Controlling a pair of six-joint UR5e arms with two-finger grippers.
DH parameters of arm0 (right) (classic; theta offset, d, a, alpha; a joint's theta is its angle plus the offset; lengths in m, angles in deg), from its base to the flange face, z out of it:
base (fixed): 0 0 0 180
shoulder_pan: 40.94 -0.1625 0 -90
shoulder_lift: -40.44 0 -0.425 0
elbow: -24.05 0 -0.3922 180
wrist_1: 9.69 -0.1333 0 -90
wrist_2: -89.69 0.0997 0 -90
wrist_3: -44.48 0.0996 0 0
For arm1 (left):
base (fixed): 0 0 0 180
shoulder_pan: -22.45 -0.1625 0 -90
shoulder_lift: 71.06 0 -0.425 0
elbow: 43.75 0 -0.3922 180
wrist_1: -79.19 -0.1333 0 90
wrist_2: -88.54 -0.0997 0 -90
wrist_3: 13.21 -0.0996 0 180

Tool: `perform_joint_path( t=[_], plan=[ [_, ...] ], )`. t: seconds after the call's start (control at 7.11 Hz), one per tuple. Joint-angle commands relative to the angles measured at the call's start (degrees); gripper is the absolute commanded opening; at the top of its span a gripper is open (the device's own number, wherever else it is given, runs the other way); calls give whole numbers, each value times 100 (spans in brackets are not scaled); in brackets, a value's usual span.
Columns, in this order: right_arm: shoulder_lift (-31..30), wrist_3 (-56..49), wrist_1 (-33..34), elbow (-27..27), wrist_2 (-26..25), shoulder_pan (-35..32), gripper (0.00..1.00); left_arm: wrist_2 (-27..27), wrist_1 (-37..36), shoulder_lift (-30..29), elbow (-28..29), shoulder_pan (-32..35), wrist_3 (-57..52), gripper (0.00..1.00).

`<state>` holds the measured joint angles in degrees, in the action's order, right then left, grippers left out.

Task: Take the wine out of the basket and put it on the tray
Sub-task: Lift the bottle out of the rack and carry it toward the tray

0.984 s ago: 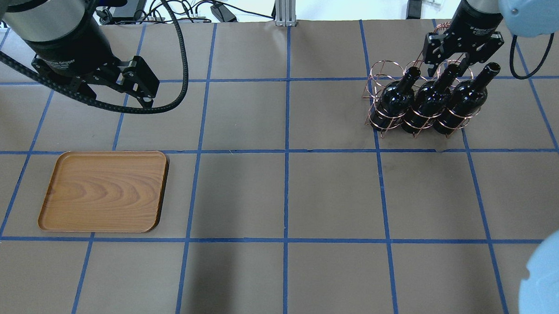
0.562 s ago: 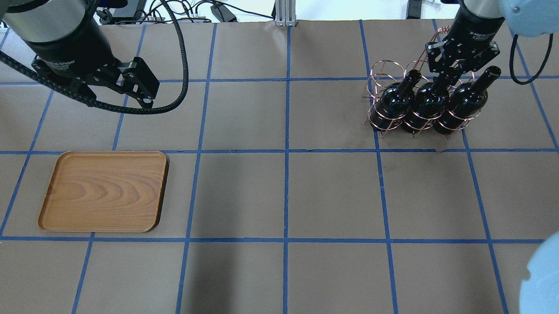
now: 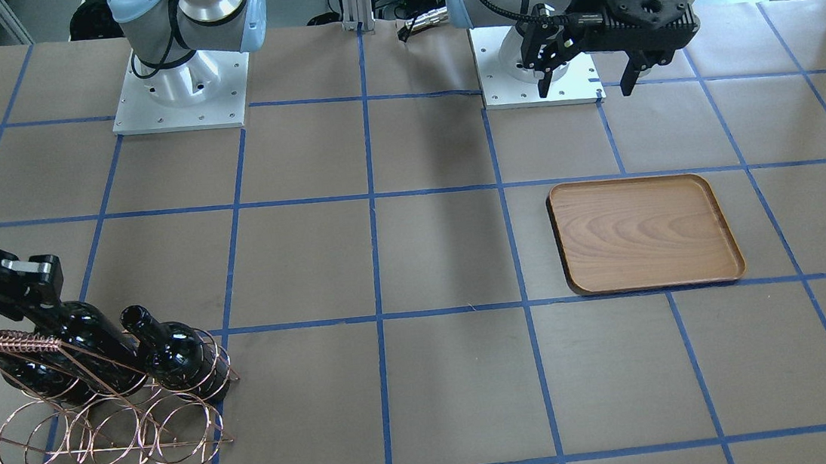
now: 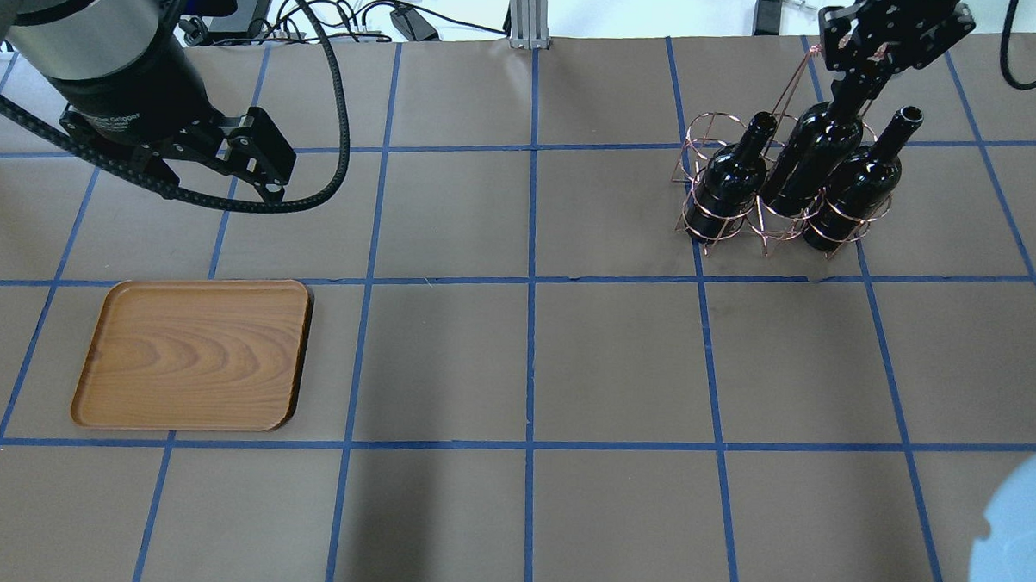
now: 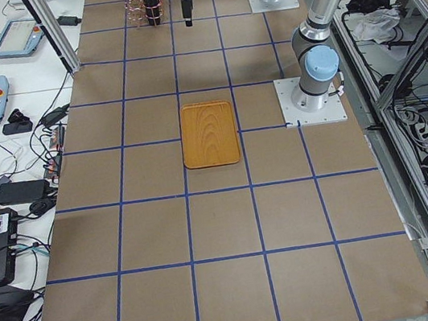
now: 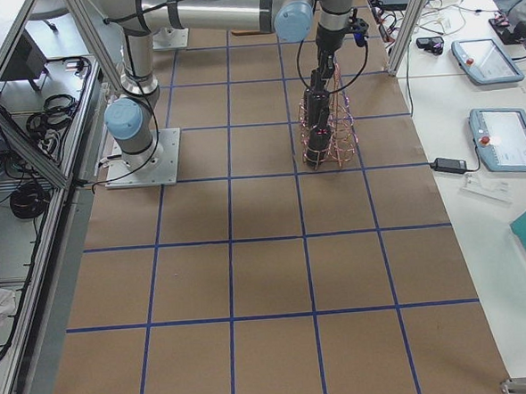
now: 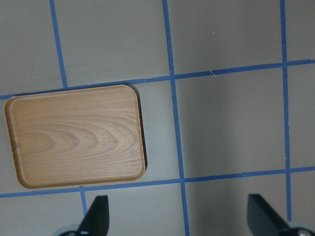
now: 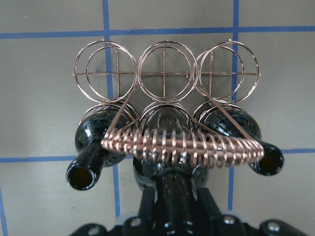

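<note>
The copper wire basket stands at the far right of the table with three glossy black wine bottles in it. My right gripper is shut on the neck of the middle bottle and holds it tilted and raised above its two neighbours. In the right wrist view the fingers clamp that neck below the braided handle. The wooden tray lies empty at the near left. My left gripper hangs open beyond the tray, which also shows in the left wrist view.
The table is brown paper with a blue tape grid. The two arm bases stand at the robot's edge. Cables and a metal post lie beyond the far edge. The basket's front loops are empty.
My right gripper shut on the middle bottle's neck and moved straight up with it, so the bottle now stands higher than the other two. The left arm has not moved.
</note>
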<state>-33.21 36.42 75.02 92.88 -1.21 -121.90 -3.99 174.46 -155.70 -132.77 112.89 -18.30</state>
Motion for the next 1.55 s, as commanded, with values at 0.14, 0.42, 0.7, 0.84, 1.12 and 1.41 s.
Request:
perform_joint_path(
  t=[0.14,0.42,0.7,0.84,1.12,1.41],
  plan=[
    [-694,103,-1216,-161,63,-51,10,-19,35,18,-1,0,-9,100],
    [-939,1054,-1220,636,405,-539,5,-90,158,54,-1,0,-78,100],
    [-880,2732,-329,1017,380,-1794,4,-81,88,54,-1,-43,-79,100],
    [-801,3140,-245,1044,432,-2192,4,-81,88,62,-1,-87,-79,100],
    [-590,4677,34,1071,808,-3253,0,-81,79,62,-1,-96,-70,100],
    [-379,5418,692,1315,1526,-3715,0,-81,79,62,-1,-97,-88,100]
  ],
)
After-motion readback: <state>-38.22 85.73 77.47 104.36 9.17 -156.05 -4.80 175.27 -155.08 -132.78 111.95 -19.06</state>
